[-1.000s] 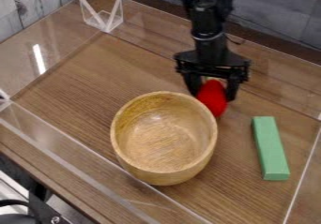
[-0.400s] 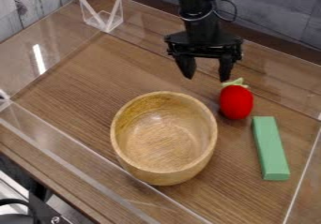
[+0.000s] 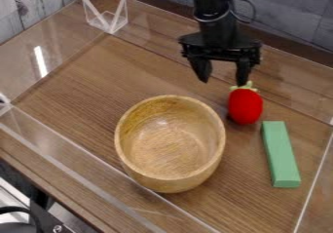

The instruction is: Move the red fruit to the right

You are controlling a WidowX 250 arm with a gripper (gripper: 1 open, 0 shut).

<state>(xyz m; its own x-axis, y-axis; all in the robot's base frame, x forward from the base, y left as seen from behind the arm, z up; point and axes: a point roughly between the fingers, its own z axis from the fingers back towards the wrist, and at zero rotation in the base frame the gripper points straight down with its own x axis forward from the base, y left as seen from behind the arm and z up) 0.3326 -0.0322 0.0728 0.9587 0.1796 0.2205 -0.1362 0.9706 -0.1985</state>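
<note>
The red fruit [image 3: 244, 104] lies on the wooden table, right of the wooden bowl [image 3: 169, 142] and just above the green block [image 3: 278, 152]. It is glossy with a small green top. My gripper [image 3: 223, 72] hangs above and slightly left of the fruit, pointing down. Its black fingers stand open with nothing between them, and they do not touch the fruit.
A clear acrylic wall [image 3: 78, 149] rims the table on the left and front. A small clear stand [image 3: 107, 16] sits at the back left. The green block lies close to the right edge, near the fruit.
A second ago the open fingers straddled the red fruit low at the table. The gripper has since risen clear, and the fruit now rests alone a little further right.
</note>
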